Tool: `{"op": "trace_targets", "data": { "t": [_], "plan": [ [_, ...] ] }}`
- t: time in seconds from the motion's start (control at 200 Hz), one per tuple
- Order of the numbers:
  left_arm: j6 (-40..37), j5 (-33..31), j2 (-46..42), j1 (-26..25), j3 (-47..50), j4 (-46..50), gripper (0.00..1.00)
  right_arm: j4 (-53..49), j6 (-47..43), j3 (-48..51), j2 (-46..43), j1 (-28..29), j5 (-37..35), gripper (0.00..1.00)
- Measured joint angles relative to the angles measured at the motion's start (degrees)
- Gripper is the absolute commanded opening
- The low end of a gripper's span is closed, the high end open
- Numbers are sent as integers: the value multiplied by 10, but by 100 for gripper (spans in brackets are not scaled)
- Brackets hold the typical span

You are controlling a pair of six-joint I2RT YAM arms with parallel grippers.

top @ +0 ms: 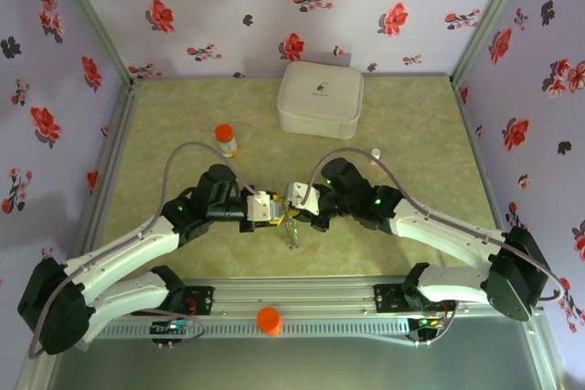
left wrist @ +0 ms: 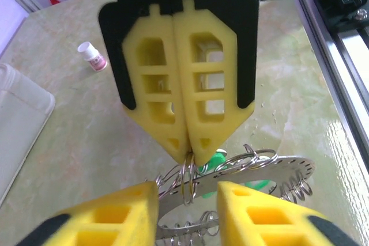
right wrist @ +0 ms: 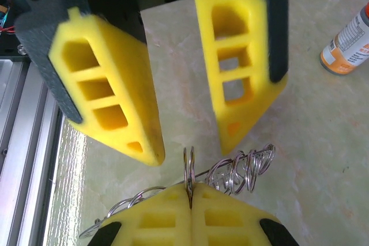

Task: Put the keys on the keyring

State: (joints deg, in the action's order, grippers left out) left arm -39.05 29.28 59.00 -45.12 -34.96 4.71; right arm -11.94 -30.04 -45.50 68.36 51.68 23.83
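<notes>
The keyring is a flat silvery band with punched holes that carries several small wire split rings; it hangs between the two grippers above the table. My right gripper is shut on one small split ring, which stands upright out of its pads. My left gripper faces it, open, with its fingertips either side of that split ring and the band crossing the gap. Green key heads show just behind the band, partly hidden by it.
A white case sits at the back of the table. An orange-capped bottle stands left of it and a small white vial to the right. An orange knob sits on the aluminium rail at the near edge.
</notes>
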Motion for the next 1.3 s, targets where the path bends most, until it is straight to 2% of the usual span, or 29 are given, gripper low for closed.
{"op": "trace_targets", "data": {
  "t": [0.255, 0.36, 0.495, 0.54, 0.645, 0.715, 0.79, 1.03, 1.3],
  "plan": [
    [-2, 4, 8, -4, 0, 5, 16, 1, 0, -5, 4, 9, 0, 0],
    [-1, 4, 8, -4, 0, 5, 15, 0, 0, -6, 8, 12, -1, 0],
    [3, 3, 8, -5, 0, 7, 0, 0, 0, -9, 12, 13, -4, 0],
    [7, 3, 8, -5, 0, 7, 0, 0, 1, -9, 12, 12, -5, 0],
    [19, 3, 5, -5, 2, 1, 0, 6, 14, -7, 9, 10, -5, 23],
    [32, 4, -2, -6, 10, -14, 0, 34, 29, 9, -3, 2, 0, 30],
    [54, 4, -15, -7, 29, -43, 0, 54, 45, 29, -29, -7, 5, 33],
    [114, 4, -40, -7, 80, -138, 0, 90, 83, 76, -63, -12, 11, 33],
    [127, 8, -48, -7, 108, -181, 0, 105, 96, 90, -69, -12, 10, 25]
  ]
}}
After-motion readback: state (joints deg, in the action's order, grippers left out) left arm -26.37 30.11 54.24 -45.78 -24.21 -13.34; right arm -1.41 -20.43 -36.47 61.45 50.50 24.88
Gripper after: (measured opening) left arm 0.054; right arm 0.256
